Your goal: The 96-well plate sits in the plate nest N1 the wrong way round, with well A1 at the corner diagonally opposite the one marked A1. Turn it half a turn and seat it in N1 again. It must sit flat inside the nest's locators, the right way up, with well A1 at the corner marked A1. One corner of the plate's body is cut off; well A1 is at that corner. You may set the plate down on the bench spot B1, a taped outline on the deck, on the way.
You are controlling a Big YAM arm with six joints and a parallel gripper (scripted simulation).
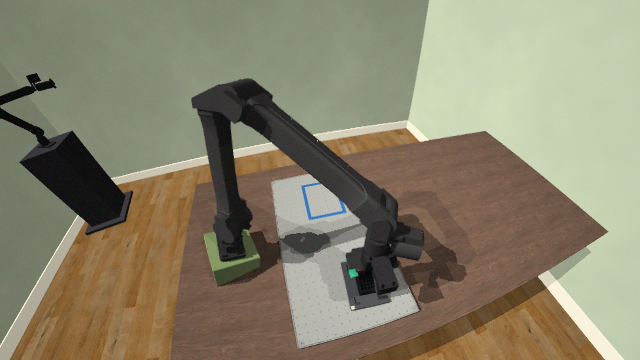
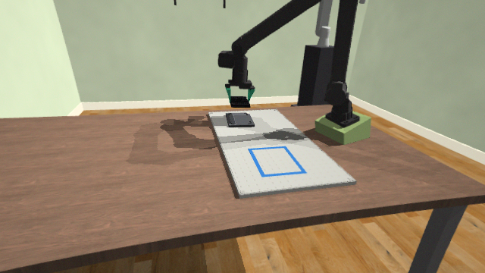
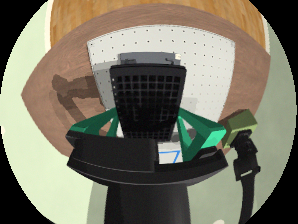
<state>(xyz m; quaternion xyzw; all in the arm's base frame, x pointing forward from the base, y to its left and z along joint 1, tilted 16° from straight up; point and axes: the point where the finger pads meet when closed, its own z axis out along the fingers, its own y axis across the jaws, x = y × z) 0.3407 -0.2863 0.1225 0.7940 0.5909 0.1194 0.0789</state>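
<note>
My gripper (image 2: 240, 99) is shut on the black 96-well plate (image 2: 240, 101) and holds it in the air, level, above the dark plate nest N1 (image 2: 240, 120). The nest lies empty on the grey deck's far end in the exterior view. In the wrist view the plate (image 3: 147, 102) sits between my green fingers, with the nest below and behind it. In the top view the plate (image 1: 365, 283) shows under my wrist, over the nest (image 1: 373, 294). The blue taped outline B1 (image 2: 276, 161) lies on the deck's other half and is empty.
The grey perforated deck (image 2: 274, 149) lies on a brown table. My arm's green base block (image 2: 343, 128) stands beside the deck. A black stand (image 1: 75, 180) is on the floor off the table.
</note>
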